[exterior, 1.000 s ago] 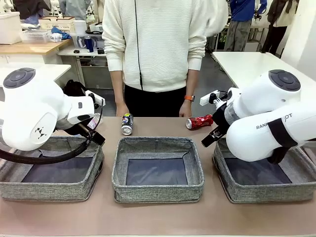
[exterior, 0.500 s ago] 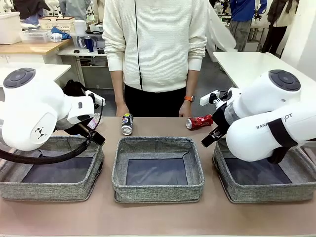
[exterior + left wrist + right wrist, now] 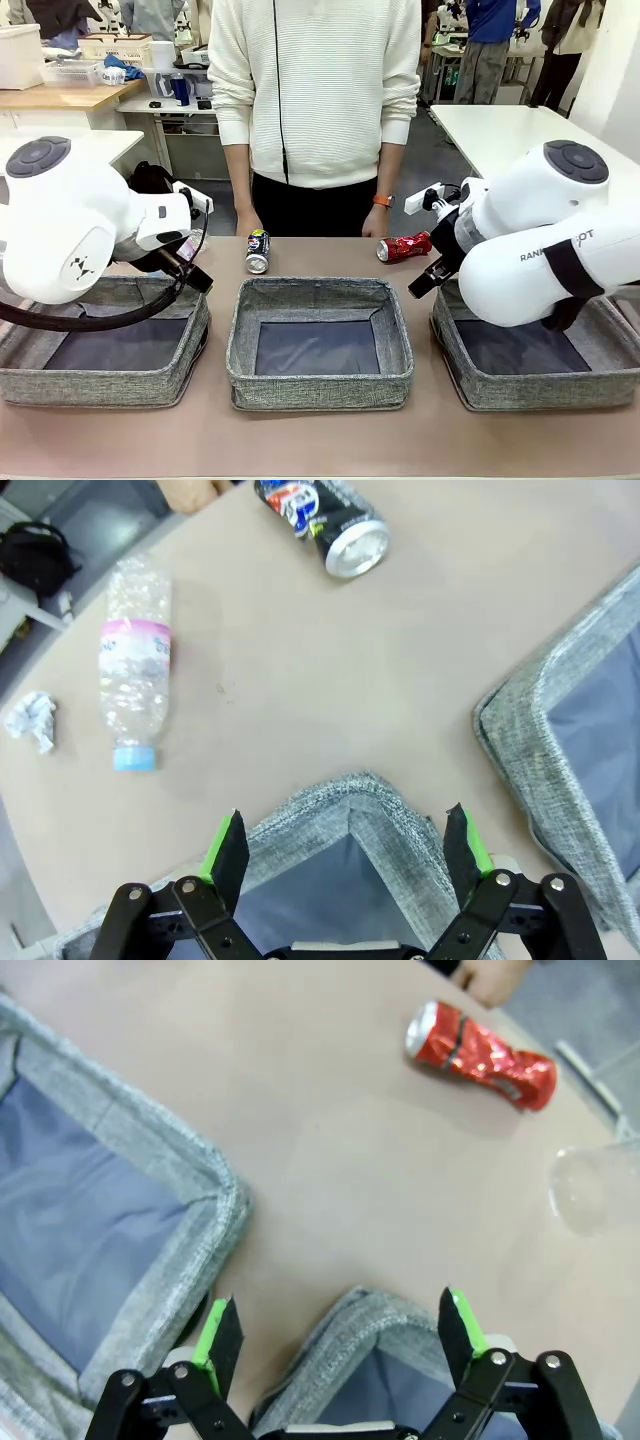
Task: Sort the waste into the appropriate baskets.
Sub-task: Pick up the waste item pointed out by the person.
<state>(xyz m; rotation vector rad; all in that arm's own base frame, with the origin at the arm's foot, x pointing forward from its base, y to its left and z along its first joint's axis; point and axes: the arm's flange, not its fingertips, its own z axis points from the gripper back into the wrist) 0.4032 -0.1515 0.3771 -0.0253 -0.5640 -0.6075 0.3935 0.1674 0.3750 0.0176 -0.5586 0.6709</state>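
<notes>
Front view: find the Pepsi can on the table, just past the far left corner of the middle basket. Find the red can right of centre, past the gap before the right basket. Judge the first nearer the left arm, the second nearer the right.

Left wrist view: see the left end effector spread wide, gripping nothing, above a corner of the left basket. Look top centre for the Pepsi can, long axis slanting upper left to lower right, silver end nearest. Look left for the bottle, long axis up-down in frame, cap lowest, square to the finger line; farther left, the paper ball.

Right wrist view: see the right end effector spread and empty above a corner of the right basket. Look upper right for the red can, long axis nearly along the finger line, so probably wanting a wrist roll. Look at the right edge for the cup.
</notes>
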